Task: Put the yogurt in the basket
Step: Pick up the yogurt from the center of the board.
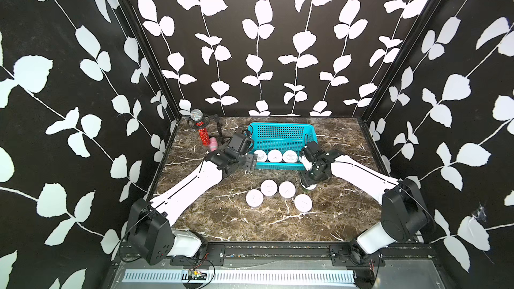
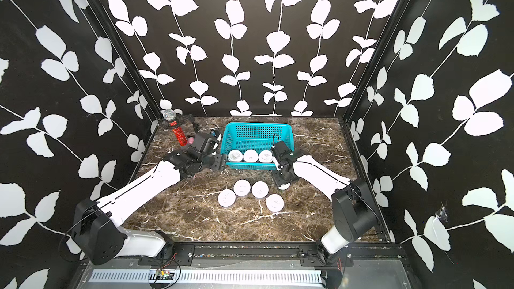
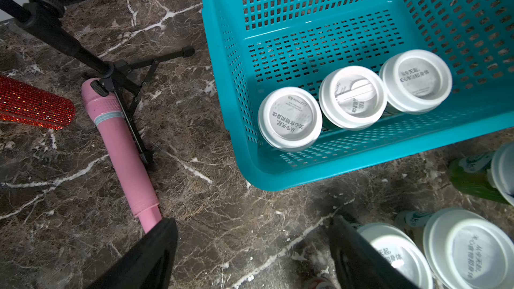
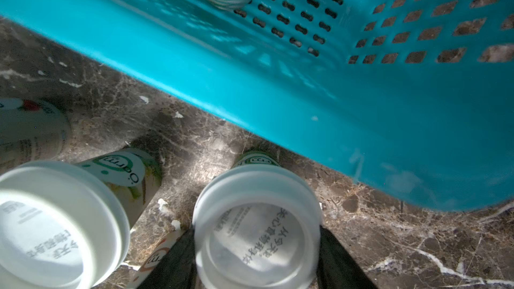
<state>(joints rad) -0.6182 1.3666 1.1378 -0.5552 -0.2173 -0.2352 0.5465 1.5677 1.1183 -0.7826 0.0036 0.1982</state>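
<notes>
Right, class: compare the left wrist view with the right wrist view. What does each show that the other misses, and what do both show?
Only the left wrist view: the pink bottle, red microphone, stand, the open left pincer, and a row of three cups in the basket. Only the right wrist view: the right pincer, its fingers flanking a cup that stands beside the basket's outer wall. Both: the basket, the marble table and loose cups standing on it.
</notes>
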